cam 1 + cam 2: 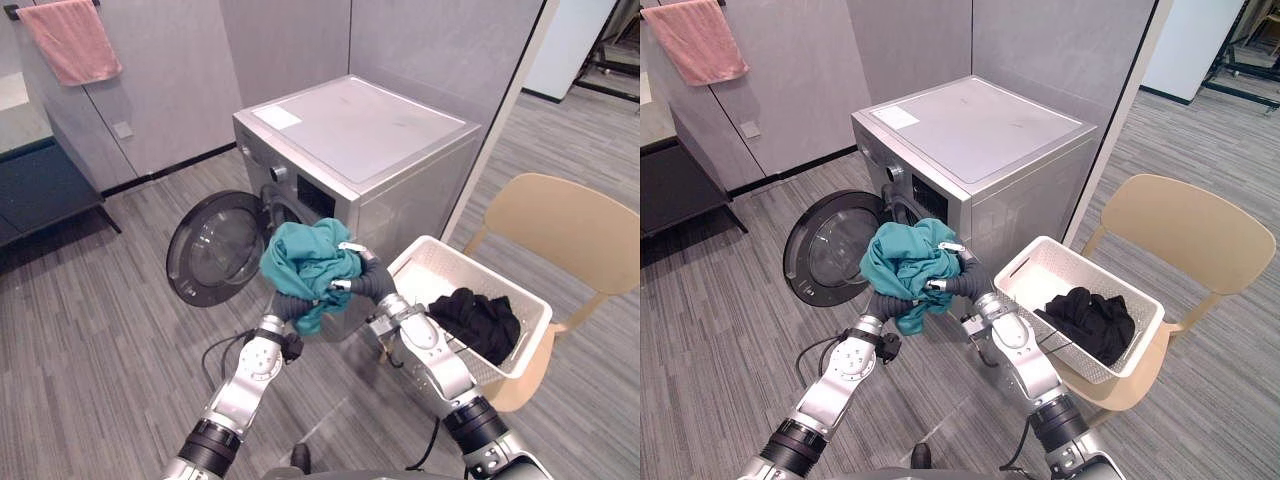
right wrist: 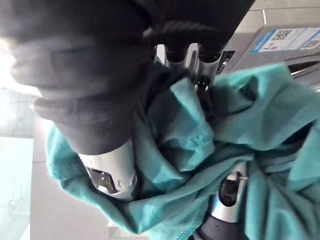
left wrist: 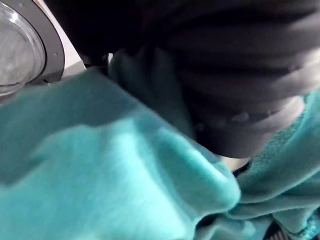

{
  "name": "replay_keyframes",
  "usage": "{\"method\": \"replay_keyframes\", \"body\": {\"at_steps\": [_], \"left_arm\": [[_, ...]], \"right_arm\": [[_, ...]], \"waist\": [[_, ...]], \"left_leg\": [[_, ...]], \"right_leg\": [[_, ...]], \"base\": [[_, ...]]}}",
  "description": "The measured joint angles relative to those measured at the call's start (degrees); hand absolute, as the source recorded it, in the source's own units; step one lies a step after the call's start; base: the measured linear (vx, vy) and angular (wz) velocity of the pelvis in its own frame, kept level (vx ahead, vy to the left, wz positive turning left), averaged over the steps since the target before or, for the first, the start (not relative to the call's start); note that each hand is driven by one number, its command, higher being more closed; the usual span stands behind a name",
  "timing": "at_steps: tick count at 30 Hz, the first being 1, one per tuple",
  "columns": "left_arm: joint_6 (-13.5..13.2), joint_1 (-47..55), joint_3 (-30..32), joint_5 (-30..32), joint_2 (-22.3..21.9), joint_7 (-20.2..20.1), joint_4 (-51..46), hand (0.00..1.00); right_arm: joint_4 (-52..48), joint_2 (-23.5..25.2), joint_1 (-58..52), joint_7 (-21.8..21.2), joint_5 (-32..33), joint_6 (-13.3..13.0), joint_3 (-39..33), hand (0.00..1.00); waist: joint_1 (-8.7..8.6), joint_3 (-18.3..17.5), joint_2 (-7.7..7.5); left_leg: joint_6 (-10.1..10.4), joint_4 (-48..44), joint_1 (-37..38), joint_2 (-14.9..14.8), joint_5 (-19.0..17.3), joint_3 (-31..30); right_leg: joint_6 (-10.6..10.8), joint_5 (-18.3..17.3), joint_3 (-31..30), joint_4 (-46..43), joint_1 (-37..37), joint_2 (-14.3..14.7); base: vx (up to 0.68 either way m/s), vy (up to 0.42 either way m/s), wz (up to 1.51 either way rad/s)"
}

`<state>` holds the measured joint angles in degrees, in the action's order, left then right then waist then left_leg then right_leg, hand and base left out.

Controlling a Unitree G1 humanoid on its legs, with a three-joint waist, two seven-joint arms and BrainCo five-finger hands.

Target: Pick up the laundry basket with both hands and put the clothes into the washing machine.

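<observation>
Currently the crumpled teal cloth garment (image 1: 305, 262) hangs bunched between both hands just before the silver front-loading washing machine (image 1: 370, 140), apparently raised to clear the drum's lip. The right hand (image 1: 365, 278) has its fingers (image 1: 350, 247) opening against the cloth. The left hand (image 1: 288, 305) is buried beneath it, grasp not discernible. The round dark glass door (image 1: 215, 248) stands wide open, leaving the approach free, and the white plastic laundry basket (image 1: 530, 310) sits apart on a tan chair (image 1: 575, 225).

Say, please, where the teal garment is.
In both eye views the teal garment is bunched between left hand and right hand, before the open washing machine door.
</observation>
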<state>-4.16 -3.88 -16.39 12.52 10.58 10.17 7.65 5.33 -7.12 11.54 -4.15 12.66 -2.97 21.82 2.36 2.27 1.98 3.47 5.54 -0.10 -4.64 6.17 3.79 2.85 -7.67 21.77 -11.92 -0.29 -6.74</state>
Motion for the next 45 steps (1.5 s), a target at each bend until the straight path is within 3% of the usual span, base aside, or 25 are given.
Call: {"method": "replay_keyframes", "body": {"at_steps": [5, 11, 17, 20, 21, 23, 24, 25, 26, 27, 28, 30, 32, 34, 35, 36, 37, 39, 41, 44, 45], "left_arm": [[0.13, 3.75, 5.94, 0.00, -2.54, 0.02, -0.04, 1.00], [0.16, 9.27, 13.93, 0.65, -4.25, 0.31, -0.07, 1.00], [0.80, 13.65, 21.25, 0.55, -4.08, 1.67, 5.61, 1.00], [1.76, 14.04, 23.93, -0.80, -3.90, 1.92, 11.24, 1.00], [2.34, 13.86, 24.10, -1.67, -3.84, 1.92, 12.65, 1.00], [2.81, 14.04, 24.15, -2.09, -3.88, 1.92, 13.46, 1.00], [3.20, 13.76, 24.51, -2.68, -4.11, 1.92, 15.24, 1.00], [3.37, 13.20, 24.86, -2.90, -4.44, 1.90, 16.37, 1.00], [3.83, 12.29, 25.91, -2.90, -5.56, 1.91, 18.32, 1.00], [3.97, 12.79, 26.05, -2.90, -6.05, 2.00, 20.04, 1.00], [4.04, 13.07, 26.12, -2.88, -5.96, 1.98, 20.75, 1.00], [4.45, 13.55, 28.54, -2.87, -5.43, 2.07, 23.25, 1.00], [5.12, 14.63, 29.85, -2.79, -5.09, 2.23, 25.00, 1.00], [5.70, 16.33, 30.03, -2.73, -5.57, 2.15, 26.79, 1.00], [6.12, 17.16, 30.03, -2.73, -5.73, 2.12, 26.84, 1.00], [6.20, 18.44, 30.07, -2.72, -5.66, 2.18, 26.82, 1.00], [6.37, 18.72, 30.07, -2.60, -5.47, 2.30, 26.49, 1.00], [6.50, 18.82, 30.09, -2.03, -4.41, 2.35, 26.34, 1.00], [6.51, 18.63, 30.46, -1.65, -3.56, 2.39, 25.71, 1.00], [6.68, 16.36, 29.94, -1.65, -3.49, 2.33, 25.75, 1.00], [6.72, 14.84, 29.18, -1.65, -3.68, 2.30, 25.75, 1.00]], "right_arm": [[-0.01, 0.60, -5.02, 0.11, -11.20, -0.08, -1.31, 0.00], [-0.12, -0.14, -9.97, 1.50, -24.72, -0.53, -9.71, 0.00], [-0.03, -1.62, -16.75, 3.03, -30.64, -0.50, -15.79, 0.00], [3.64, -1.73, -18.24, 4.02, -32.89, -0.42, -18.10, 0.00], [7.38, -1.76, -18.36, 4.66, -33.62, -0.13, -19.72, 0.00], [13.24, -1.84, -18.09, 5.71, -33.74, 1.30, -21.85, 0.00], [16.70, -1.94, -18.16, 6.66, -33.77, 1.89, -22.87, 0.00], [18.48, -2.06, -18.01, 7.01, -33.77, 1.96, -23.61, 0.00], [22.12, -2.35, -17.27, 7.71, -33.82, 2.40, -24.04, 0.00], [25.32, -3.31, -16.63, 7.95, -33.91, 2.88, -24.76, 0.00], [26.87, -3.48, -16.09, 8.02, -34.05, 3.24, -25.34, 0.00], [32.71, -1.37, -13.69, 8.98, -34.04, 3.98, -25.89, 0.00], [34.62, 0.32, -12.07, 9.27, -34.06, 4.06, -25.89, 0.00], [36.66, 0.26, -11.73, 9.30, -34.03, 4.29, -25.95, 0.00], [36.75, 0.20, -12.49, 9.30, -34.02, 4.65, -25.95, 0.00], [36.63, 0.17, -13.48, 9.34, -34.02, 4.81, -25.92, 0.00], [36.52, 0.09, -15.00, 9.32, -33.97, 4.96, -25.66, 0.00], [36.52, 0.73, -16.45, 9.21, -33.45, 5.51, -25.21, 0.00], [36.37, 1.30, -16.63, 9.23, -32.93, 5.58, -25.24, 0.00], [35.91, 1.28, -16.45, 9.45, -32.04, 5.61, -25.40, 0.00], [35.94, 1.25, -16.48, 9.48, -30.96, 5.60, -25.41, 0.00]], "waist": [[-0.04, -0.88, -1.26], [-0.09, -0.92, -1.28], [0.00, -1.17, -1.36], [0.15, -0.90, -2.10], [0.08, -0.60, -2.52], [0.45, -0.15, -2.68], [-0.11, -0.16, -2.77], [-0.06, 0.38, -3.36], [0.23, 1.28, -3.12], [0.05, 1.92, -2.07], [0.00, 2.01, -0.82], [0.31, 3.63, -2.79], [0.63, 4.63, -4.19], [1.60, 5.44, -5.00], [1.49, 5.59, -5.03], [1.42, 5.89, -5.09], [0.89, 6.44, -4.57], [-0.88, 7.57, -3.76], [-1.78, 9.01, -5.02], [-3.27, 9.92, -5.59], [-4.56, 10.95, -5.36]], "left_leg": [[-0.01, 0.23, -0.03, -0.20, 0.03, -0.38], [0.10, 0.28, -0.09, -0.24, 0.12, -0.58], [0.47, 0.28, -2.82, -0.31, -0.10, -1.83], [0.65, -0.08, -6.10, 0.38, 1.40, -4.04], [0.75, -0.11, -7.84, 0.95, 2.43, -5.92], [-1.10, 0.28, -10.40, 1.17, 1.28, -5.22], [-5.10, 0.27, -11.81, 0.59, -1.59, 1.21], [-5.49, -0.38, -12.16, 0.45, -1.85, 5.59], [-5.47, -0.90, -12.36, -0.05, -1.77, 15.36], [-5.37, -2.67, -11.36, -1.01, -0.32, 20.59], [-3.85, -2.56, -10.76, -1.28, 2.50, 20.75], [-4.51, -3.69, -10.73, 0.54, 1.74, 17.91], [-5.03, -6.06, -11.11, 1.94, -0.85, 16.96], [-5.53, -10.34, -11.27, 3.94, -6.41, 16.88], [-6.02, -11.21, -10.58, 5.02, -7.54, 16.55], [-6.57, -11.79, -9.56, 5.87, -8.55, 16.00], [-7.14, -12.13, -8.15, 6.04, -9.49, 14.40], [-7.46, -11.77, -6.70, 5.63, -10.13, 11.00], [-7.47, -9.77, -4.22, 5.69, -10.21, 9.92], [-7.10, -9.49, -3.60, 5.84, -11.56, 8.20], [-6.68, -8.85, -2.32, 5.82, -12.08, 6.47]], "right_leg": [[-0.27, -0.19, 0.06, 0.30, 0.05, 0.55], [-0.35, -0.25, 0.18, 0.54, 0.12, 0.68], [0.20, -1.59, 0.89, -0.30, -1.81, 0.54], [-0.43, -3.06, 3.08, -3.91, -5.25, -0.08], [-0.61, -4.28, 5.65, -6.06, -6.41, -1.14], [-1.02, -5.46, 10.87, -7.53, -7.08, -3.07], [-0.79, -4.93, 14.44, -5.78, -6.30, -3.92], [-0.68, -4.73, 16.07, -5.32, -6.01, -4.85], [-0.66, -4.74, 18.63, -5.89, -5.37, -6.65], [-0.40, -4.89, 21.49, -6.18, -3.97, -6.49], [0.01, -5.15, 22.49, -6.37, -2.99, -6.38], [1.17, -5.11, 23.56, -5.43, -0.48, -7.67], [2.89, -5.90, 23.61, -6.61, 0.40, -9.70], [4.39, -6.98, 22.10, -14.01, -0.19, -14.65], [3.58, -6.49, 20.14, -19.08, -1.08, -17.32], [0.65, -4.92, 16.62, -25.35, -3.02, -19.62], [-5.36, -1.08, 8.82, -33.22, -7.37, -19.95], [-1.72, -3.34, -1.16, -39.41, -12.40, -14.52], [-0.72, -6.45, -4.47, -38.04, -17.96, -9.35], [0.67, -5.09, -2.60, -23.36, -23.90, -4.83], [1.55, -0.71, -2.27, -10.97, -23.65, -2.83]], "base": [[0.05, -0.024, -0.01], [0.04, -0.009, 0.01], [0.00, -0.011, 0.10], [0.04, -0.035, 0.43], [0.02, -0.054, 1.04], [-0.01, -0.044, 1.27], [0.02, -0.004, 1.27], [0.08, 0.053, 1.56], [0.14, 0.119, 1.42], [0.18, 0.135, 1.29], [0.21, 0.108, 1.15], [0.18, 0.073, 0.86], [0.11, 0.077, 0.42], [0.11, 0.146, 0.14], [0.18, 0.210, 0.25], [0.19, 0.188, 0.42], [0.23, 0.168, 0.56], [0.25, 0.098, 0.71], [0.22, 0.033, 0.39], [0.24, -0.018, 0.30], [0.33, -0.069, 0.69]]}}
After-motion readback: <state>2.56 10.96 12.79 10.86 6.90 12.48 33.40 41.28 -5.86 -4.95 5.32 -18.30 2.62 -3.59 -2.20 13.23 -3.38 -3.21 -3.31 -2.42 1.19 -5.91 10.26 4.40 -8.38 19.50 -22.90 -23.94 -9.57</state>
